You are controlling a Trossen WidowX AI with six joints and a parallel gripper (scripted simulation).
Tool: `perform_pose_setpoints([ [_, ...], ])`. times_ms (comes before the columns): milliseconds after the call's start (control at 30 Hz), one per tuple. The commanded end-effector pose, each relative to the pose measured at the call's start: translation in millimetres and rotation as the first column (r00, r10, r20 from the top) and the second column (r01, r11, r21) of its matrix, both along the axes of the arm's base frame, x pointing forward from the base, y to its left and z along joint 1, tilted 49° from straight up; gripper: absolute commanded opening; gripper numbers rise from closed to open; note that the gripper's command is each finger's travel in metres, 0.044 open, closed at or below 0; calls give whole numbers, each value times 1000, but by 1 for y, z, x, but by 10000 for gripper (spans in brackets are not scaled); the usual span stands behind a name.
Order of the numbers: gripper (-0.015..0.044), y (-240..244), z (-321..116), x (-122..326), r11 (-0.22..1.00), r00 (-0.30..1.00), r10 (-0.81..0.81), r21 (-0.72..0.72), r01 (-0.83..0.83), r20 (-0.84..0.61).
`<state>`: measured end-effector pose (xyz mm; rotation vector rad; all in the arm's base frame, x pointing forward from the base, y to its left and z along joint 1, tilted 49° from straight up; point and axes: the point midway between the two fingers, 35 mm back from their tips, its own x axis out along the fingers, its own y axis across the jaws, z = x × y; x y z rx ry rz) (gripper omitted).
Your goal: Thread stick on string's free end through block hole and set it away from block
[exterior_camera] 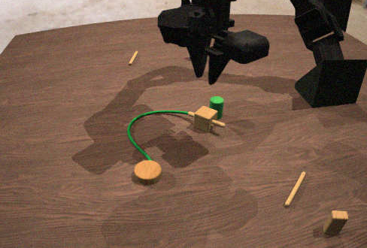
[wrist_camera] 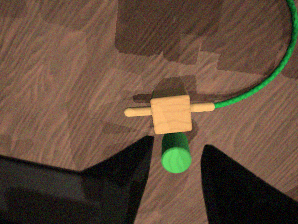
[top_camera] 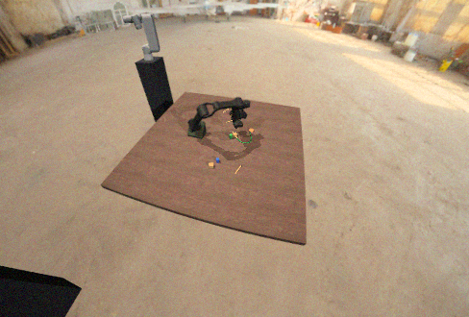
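The wooden block stands on the table. The stick lies through its hole, with a bare end out at one side and the string end out at the other. The green string curves from that end, outside the block, to the round wooden button. My gripper is partly open and empty, above the table. In the wrist view its fingertips are below the block and bare stick end, on either side of the green cylinder.
A green cylinder stands close beside the block. Loose sticks lie farther off. A small wooden piece stands at the near right in the exterior view. A blue cube and a tan piece show in the top view.
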<state>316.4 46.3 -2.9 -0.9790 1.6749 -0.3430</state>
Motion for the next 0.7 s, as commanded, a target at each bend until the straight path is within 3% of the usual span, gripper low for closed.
perform_pose_setpoints([
  [0, 125, 9, -13, -15, 859, 700, -478, 117, 499, 531],
  [400, 125, 13, -17, -21, 636, 213, -632, 343, 692, 745],
  [667, 125, 13, -17, -21, 622, 183, -635, 357, 697, 751],
])
